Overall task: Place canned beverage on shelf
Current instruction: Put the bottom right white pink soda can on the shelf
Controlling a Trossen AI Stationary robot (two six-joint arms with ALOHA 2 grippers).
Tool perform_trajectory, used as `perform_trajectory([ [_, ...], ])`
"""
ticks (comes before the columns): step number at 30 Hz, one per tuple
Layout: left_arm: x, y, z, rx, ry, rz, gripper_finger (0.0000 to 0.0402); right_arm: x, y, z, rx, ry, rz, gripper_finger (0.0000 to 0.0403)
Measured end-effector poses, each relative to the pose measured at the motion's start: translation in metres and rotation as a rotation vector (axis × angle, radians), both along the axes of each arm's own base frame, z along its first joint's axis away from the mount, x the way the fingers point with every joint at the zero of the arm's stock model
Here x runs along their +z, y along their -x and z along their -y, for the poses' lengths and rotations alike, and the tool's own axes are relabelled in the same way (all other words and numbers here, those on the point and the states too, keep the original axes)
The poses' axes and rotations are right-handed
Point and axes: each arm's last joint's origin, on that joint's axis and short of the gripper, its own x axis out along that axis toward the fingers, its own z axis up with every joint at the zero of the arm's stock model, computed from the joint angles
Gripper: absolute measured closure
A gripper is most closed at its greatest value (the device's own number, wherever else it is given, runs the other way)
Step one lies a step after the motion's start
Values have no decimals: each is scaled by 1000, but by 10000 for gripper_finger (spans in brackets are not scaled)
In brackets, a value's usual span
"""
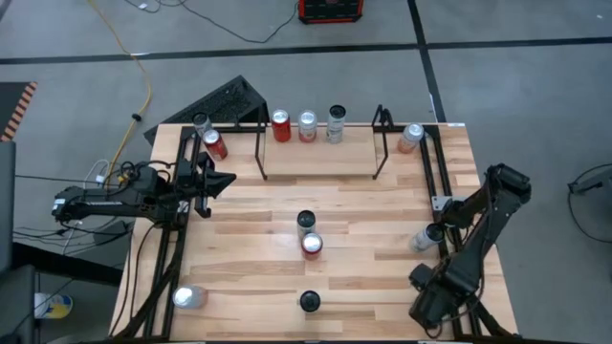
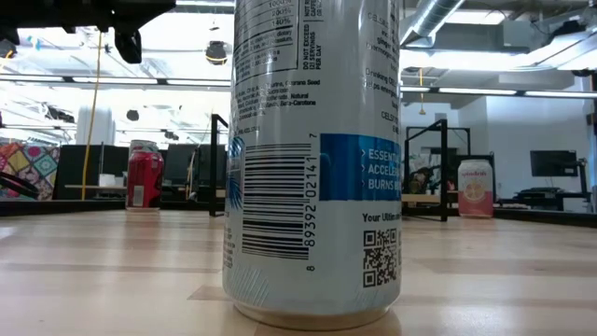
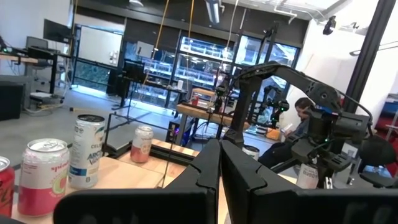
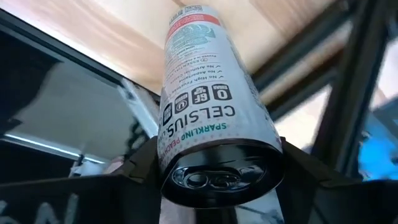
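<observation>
The floor [image 1: 516, 86] around the wooden table [image 1: 373, 248] was grey concrete crossed by dark seams, with a yellow cable [image 1: 134, 57] trailing over it and a red-and-black box [image 1: 330, 10] near the far edge. Beyond lay an open workshop, brightly lit by ceiling strip lights [image 2: 504, 67] and glazed partitions [image 3: 199, 56]. A person [image 3: 297, 121] sat among desks and monitors [image 2: 556, 164].

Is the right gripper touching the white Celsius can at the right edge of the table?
Touching. The right wrist view shows the right gripper with dark fingers pressed on both sides of the Celsius can.

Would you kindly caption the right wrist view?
Right gripper clamps a white Celsius can beside the table's black rail.
</observation>
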Motion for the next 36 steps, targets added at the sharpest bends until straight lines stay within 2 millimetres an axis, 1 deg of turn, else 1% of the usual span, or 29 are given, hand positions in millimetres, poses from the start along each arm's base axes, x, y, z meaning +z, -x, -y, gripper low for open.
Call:
perform_trajectory([
  [4, 0, 0, 0, -1, 1, 0, 401, 15, -19, 14, -35, -7, 30, 190],
  [7, 0, 0, 0, -1, 2, 0, 401, 30, -34, 27, -34, -20, 77, 190],
  [11, 0, 0, 0, -1, 2, 0, 401, 52, -54, 53, -20, -8, 155, 188],
  [14, 0, 0, 0, -2, 2, -2, 401, 67, -68, 79, -28, 23, 205, 188],
  [18, -1, 0, 1, -17, -13, -11, 401, 84, -84, 120, -45, 47, 253, 188],
  [22, -1, 0, 1, -23, -20, -12, 401, 90, -99, 167, -67, 42, 315, 187],
  [26, -1, 0, 1, -22, -22, -12, 401, 93, -110, 220, -91, 61, 403, 186],
  [31, -1, 0, 1, -17, -40, -15, 401, 94, -111, 283, -193, 115, 492, 186],
  [36, -1, 0, 1, -6, -72, -22, 401, 95, -100, 334, -280, 167, 555, 186],
])
